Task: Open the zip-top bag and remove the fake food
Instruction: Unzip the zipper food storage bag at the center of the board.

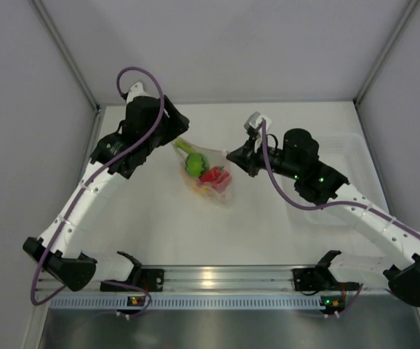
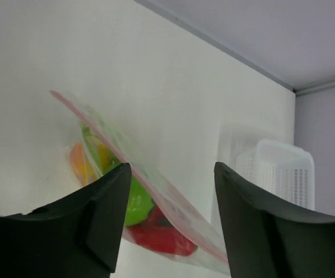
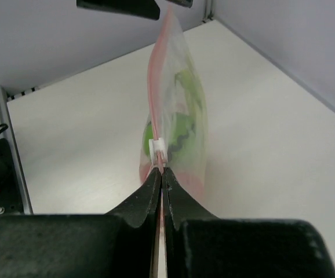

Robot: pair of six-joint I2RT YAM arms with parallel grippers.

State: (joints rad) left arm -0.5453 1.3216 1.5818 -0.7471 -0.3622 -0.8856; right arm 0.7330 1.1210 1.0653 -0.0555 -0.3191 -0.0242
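So the zip-top bag was thin clear plastic, all crinkly and glinty, with a pink-red zip strip along one edge and a little white slider clipped onto it. Through the film you could make out the fake food, smooth glossy toy pieces packed together: a round green ball, a shiny red pepper, plus an orange bit with something yellow next to it. In the top view the bag was just above the middle of the frame, over the matte white table, right between the two arms. From the right wrist it stood on edge, strip uppermost, running from the lower centre of the frame up to the top edge. The right gripper had its black fingers squeezed together on that strip, just under the slider, so the bag's edge was pinched flat between them. The left gripper was at the other end, upper left of the bag in the top view. Its two chunky matte black fingers were spread apart. The strip ran diagonally across the gap, from upper left down to lower right of that frame, and I couldn't tell if either finger was actually touching it. Over at the right of the table sat a rigid translucent white tray with a gridded, perforated wall, well apart from the bag.
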